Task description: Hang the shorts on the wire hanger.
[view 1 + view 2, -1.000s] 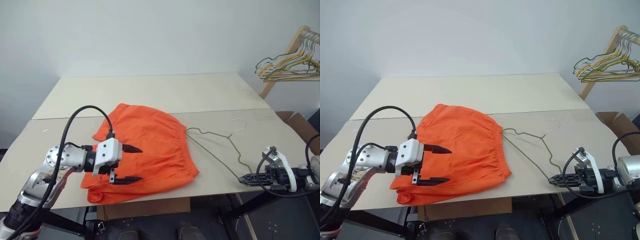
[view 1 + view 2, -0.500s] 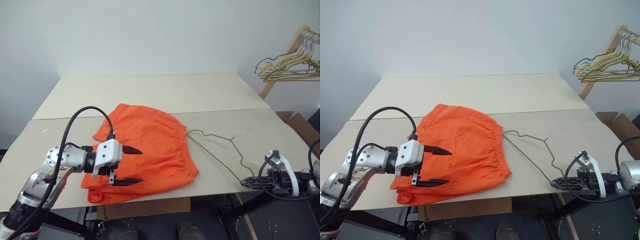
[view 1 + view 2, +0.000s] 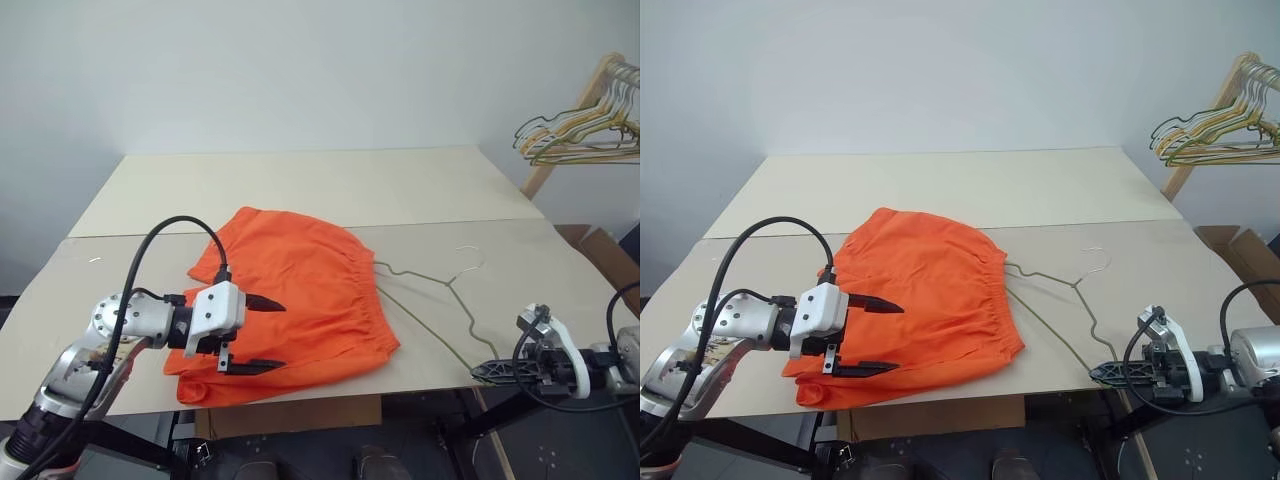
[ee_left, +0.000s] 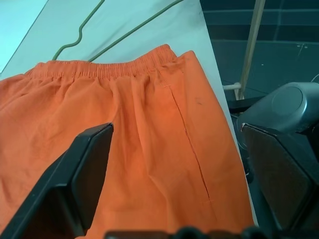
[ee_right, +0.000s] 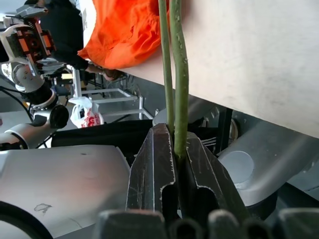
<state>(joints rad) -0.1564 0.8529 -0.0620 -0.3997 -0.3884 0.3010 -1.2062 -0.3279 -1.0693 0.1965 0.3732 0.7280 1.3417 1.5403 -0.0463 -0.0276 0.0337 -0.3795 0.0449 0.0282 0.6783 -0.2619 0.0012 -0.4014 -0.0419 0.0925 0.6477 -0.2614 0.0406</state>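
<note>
A: Item one, the shorts [image 3: 300, 300]?
B: Orange, lying flat on the table [image 3: 300, 185], waistband over the far end of the wire hanger [image 3: 440, 300].
A: The wire hanger?
B: On the table, one end past the near edge, pinched in the right gripper [image 3: 488, 372], fingers pressed together.
A: Left gripper [image 3: 262, 334]?
B: Fingers spread wide over the shorts' near leg, holding nothing.
A: Beyond?
B: Wooden rack [image 3: 572, 115] holding bunched hangers [image 3: 575, 138].
</note>
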